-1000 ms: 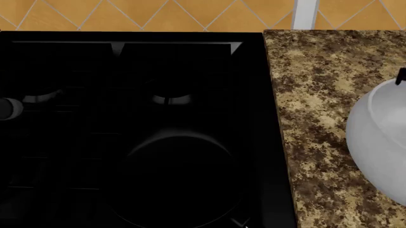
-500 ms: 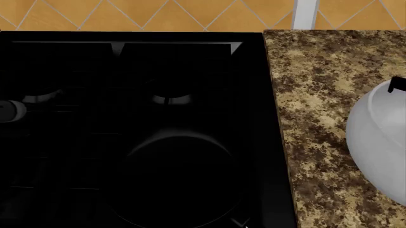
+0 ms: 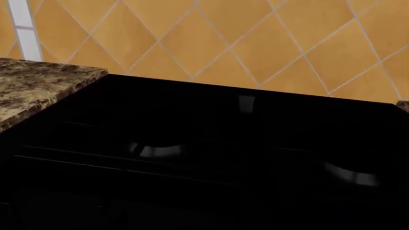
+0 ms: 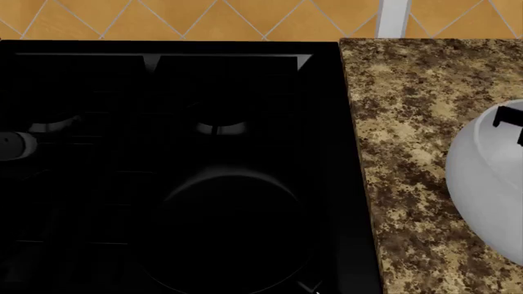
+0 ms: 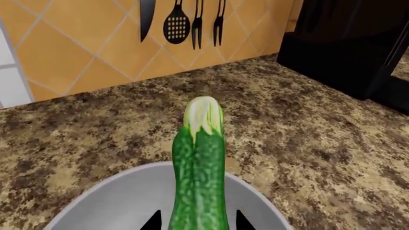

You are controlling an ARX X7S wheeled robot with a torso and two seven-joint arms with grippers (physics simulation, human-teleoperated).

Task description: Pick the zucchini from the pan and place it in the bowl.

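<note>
The zucchini point(image 5: 198, 163) stands out lengthwise between my right gripper's point(image 5: 197, 221) two black fingertips point(image 5: 153, 221), pale tip away from the camera, above the white bowl point(image 5: 108, 206). In the head view only black bits of the right gripper point(image 4: 511, 119) show over the bowl point(image 4: 482, 184) at the right edge. The black pan point(image 4: 237, 174) sits on the near burner with nothing in it. A grey round part of my left arm point(image 4: 12, 145) shows at the left edge. The left fingers cannot be made out against the black stovetop.
The black stovetop point(image 4: 163, 92) fills the left and middle, and also the left wrist view point(image 3: 223, 143). The brown granite counter point(image 4: 408, 122) holds the bowl. Utensils point(image 5: 176, 21) hang on the orange tile wall, and a black appliance point(image 5: 345, 48) stands on the counter beyond the bowl.
The right gripper's black tip has come further into the head view over the bowl's rim. The grey part at the left edge has shifted slightly down.
</note>
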